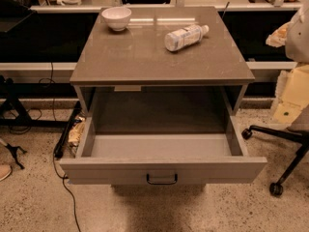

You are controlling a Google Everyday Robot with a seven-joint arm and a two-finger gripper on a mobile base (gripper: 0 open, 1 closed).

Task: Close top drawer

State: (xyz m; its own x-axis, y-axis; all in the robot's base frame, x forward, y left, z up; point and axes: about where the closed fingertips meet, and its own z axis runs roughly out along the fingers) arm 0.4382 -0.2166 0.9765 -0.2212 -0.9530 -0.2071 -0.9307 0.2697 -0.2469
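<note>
The top drawer (161, 170) of the grey cabinet (159, 57) is pulled out wide toward me. It is a deep grey box with nothing inside. Its flat front faces me and carries a small black wire handle (161, 179) at the centre. The lower drawers are hidden below it. The right gripper is in view at the right edge and part of the arm shows.
A white bowl (116, 18) and a plastic bottle lying on its side (186, 36) sit on the cabinet top. An office chair base with castors (277, 149) stands at the right. Black cables (63, 178) and a stand leg (14, 153) lie on the floor at the left.
</note>
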